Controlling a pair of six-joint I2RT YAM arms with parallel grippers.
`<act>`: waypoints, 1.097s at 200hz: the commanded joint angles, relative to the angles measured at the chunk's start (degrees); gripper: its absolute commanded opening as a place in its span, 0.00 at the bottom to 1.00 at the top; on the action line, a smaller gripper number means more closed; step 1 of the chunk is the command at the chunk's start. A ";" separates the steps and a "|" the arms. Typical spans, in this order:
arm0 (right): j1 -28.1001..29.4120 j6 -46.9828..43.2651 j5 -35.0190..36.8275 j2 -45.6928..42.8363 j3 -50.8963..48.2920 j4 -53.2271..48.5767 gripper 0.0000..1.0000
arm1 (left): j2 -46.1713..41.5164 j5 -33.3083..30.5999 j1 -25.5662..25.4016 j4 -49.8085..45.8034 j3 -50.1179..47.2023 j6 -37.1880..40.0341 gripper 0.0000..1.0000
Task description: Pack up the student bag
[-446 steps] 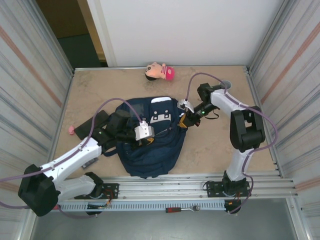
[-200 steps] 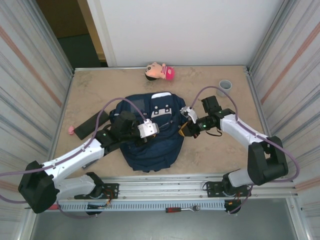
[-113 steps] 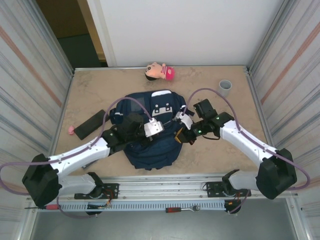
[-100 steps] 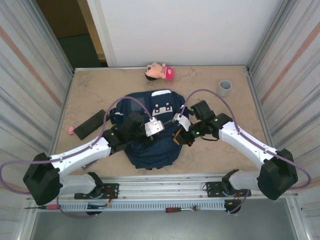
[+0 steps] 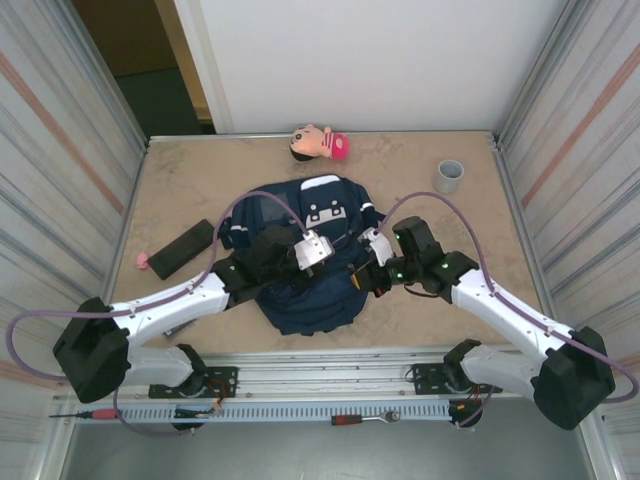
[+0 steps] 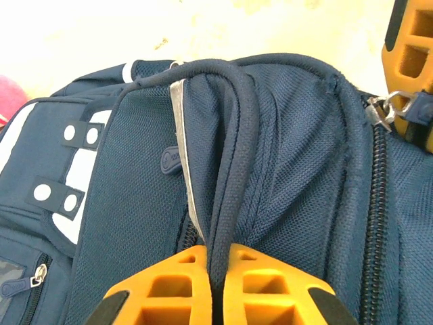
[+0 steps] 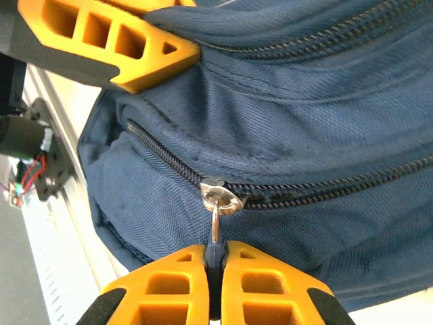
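Pinching a dark cord loop in the closed left gripper; clamping a metal zipper pull in the right gripper. Belonging to the student bag: navy mesh fabric, white slotted patch, lying mid-way across the table, between both arms.

The middle of the desk is blocked by the student bag, and open passage is left at upper left and upper right, limited by a doll, a grey cup and a flat black object.
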 commanded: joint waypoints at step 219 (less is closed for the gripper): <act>15.69 17.51 11.48 -4.12 -3.14 10.79 0.00 | 0.72 -5.33 -3.78 12.23 3.58 -15.18 0.00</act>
